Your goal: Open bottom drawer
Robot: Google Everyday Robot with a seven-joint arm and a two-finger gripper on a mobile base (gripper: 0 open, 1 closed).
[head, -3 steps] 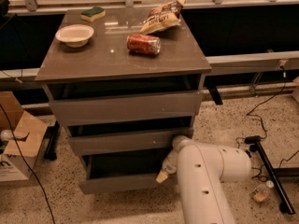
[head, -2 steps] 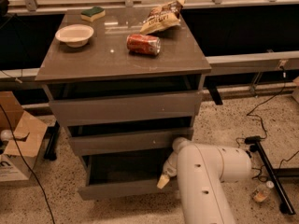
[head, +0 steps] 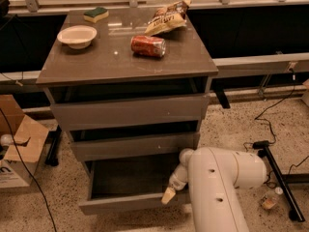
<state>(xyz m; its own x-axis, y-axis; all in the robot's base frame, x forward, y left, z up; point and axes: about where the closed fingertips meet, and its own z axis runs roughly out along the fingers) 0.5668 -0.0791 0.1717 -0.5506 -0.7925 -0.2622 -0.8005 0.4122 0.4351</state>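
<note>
The white arm (head: 219, 187) fills the lower right, its thick body on the near side of the cabinet (head: 125, 81) at the right front corner. The gripper (head: 169, 195) reaches left from it, a pale tip lying against the top edge of the bottom drawer (head: 125, 203), near that drawer's right end. Whether it is clenched on the edge or released I cannot tell; the tip at least touches or overlaps the front.

Around it, a cardboard box (head: 19, 149) with open flaps sits on the speckled floor (head: 231, 124) to the left of the cabinet, near but apart from the drawer. A black stand (head: 277, 173) and loose cables (head: 270, 110) lie on the floor to the right, behind the arm. On the cabinet top lie a chip bag (head: 167, 18) at the back right, a pale bowl (head: 77, 36) at the left, a red can (head: 148, 46) on its side near the middle, and a green sponge (head: 95, 14) at the back left. Only the arm itself stands close before the drawer.

The bottom drawer is the lowest of three, below the top drawer (head: 130, 111) and middle drawer (head: 135, 146). It juts well forward of the two above, its plain flat front nearest the viewer and its dark, shallow inside showing from above.
</note>
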